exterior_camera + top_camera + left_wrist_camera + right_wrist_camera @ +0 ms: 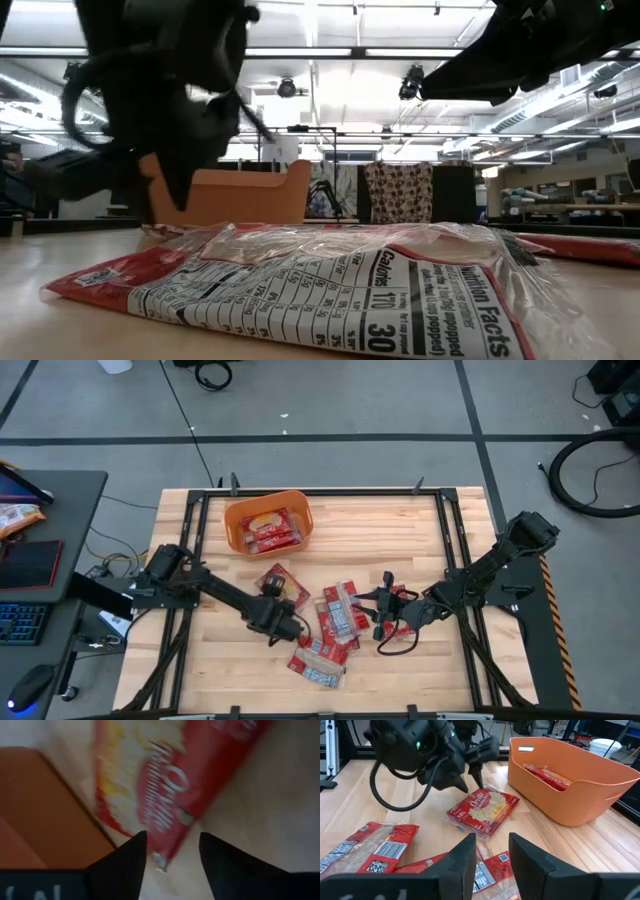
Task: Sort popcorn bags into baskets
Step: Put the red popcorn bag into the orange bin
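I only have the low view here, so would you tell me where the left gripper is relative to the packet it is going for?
Observer: The left gripper is open, poised just over the edge of a face-up popcorn bag beside the orange tub.
Operator: Thank you. Is anything already in that tub?
Observer: Yes, the high view shows red packets lying inside it.
Operator: And where is the right gripper?
Observer: The right gripper is open, over the loose bags mid-table.

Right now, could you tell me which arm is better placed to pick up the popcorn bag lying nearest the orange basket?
Left, probably: the left gripper hangs open right at that popcorn bag; the right gripper is farther away.
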Motion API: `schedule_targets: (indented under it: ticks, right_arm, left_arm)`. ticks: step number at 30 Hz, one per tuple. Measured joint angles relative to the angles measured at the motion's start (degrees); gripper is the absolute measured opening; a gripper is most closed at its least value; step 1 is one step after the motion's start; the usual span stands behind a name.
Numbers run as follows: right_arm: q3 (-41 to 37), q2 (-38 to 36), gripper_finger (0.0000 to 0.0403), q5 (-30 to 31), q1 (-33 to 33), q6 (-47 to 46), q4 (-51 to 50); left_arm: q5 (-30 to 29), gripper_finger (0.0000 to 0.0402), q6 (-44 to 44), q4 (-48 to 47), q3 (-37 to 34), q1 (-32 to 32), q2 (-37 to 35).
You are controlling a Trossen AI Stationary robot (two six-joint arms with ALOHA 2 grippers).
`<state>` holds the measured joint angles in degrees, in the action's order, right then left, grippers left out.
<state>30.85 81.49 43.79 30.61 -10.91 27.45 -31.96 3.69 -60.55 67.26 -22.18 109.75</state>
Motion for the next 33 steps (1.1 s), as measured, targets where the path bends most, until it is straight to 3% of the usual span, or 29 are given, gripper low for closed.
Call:
schedule_targets:
  ticks: [5,13,23,33]
  right_arm:
    - [0.0,0.0,0.0121,0.0,0.0,0.0,0.4]
    - [0.0,0.0,0.0121,0.0,0.0,0.0,0.4]
    - [0.0,0.0,0.0121,0.0,0.0,0.0,0.3]
    - [0.0,0.0,0.012,0.0,0.0,0.0,0.3]
  left_arm:
    - [2.1,0.0213,-1.9,2.6,-3.8,-0.2,0.0]
    - [-3.6,0.0204,-2.1,4.8,-8.1,0.2,-0.2]
    - [-1.6,0.0174,-7.9,5.4,-5.7,-0.9,-0.1]
    - [-1.6,0.0169,-10.4,7.2,-3.2,-1.6,-0.1]
